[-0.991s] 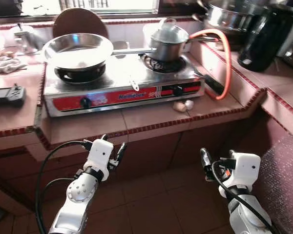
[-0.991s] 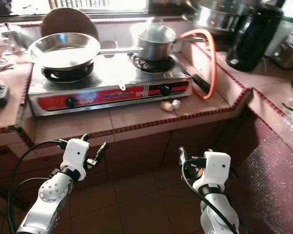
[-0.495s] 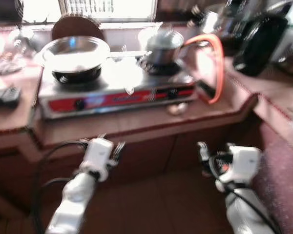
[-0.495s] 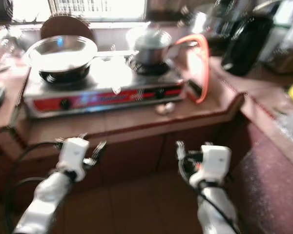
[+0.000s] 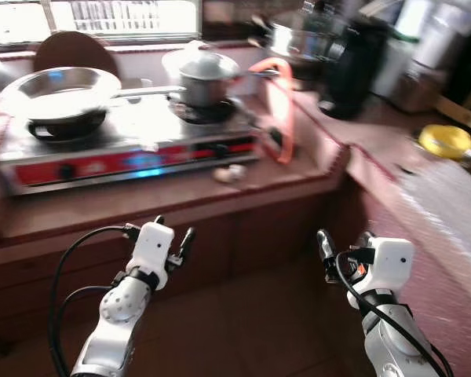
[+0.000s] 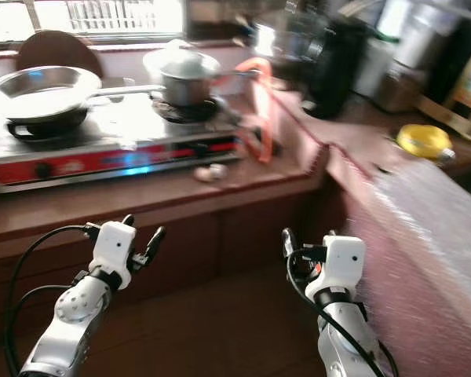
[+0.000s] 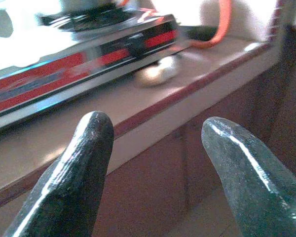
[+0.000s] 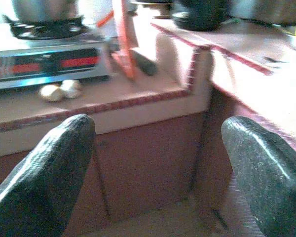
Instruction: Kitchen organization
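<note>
Head: stove (image 5: 125,145) on counter (image 5: 141,200), long axis left-right; pan (image 5: 51,85) left, its handle pointing right toward pot (image 5: 200,77).
Left wrist: left gripper (image 7: 155,163) wide open, empty, facing stove.
Right wrist: right gripper (image 8: 158,168) wide open, empty; garlic (image 8: 61,90) beside stove.

Red-and-silver stove (image 5: 125,153), orange hose (image 5: 276,110), yellow bowl (image 5: 447,141), black kettle (image 5: 353,67).

Your head views are smeared, so the lettering on the stove (image 5: 125,161) can't be read, but the two pale lumps (image 5: 229,173) before it are garlic. The far-right counter clutter blurs together behind the yellow object (image 5: 446,141). The frying pan (image 6: 31,86) is near the left edge.
</note>
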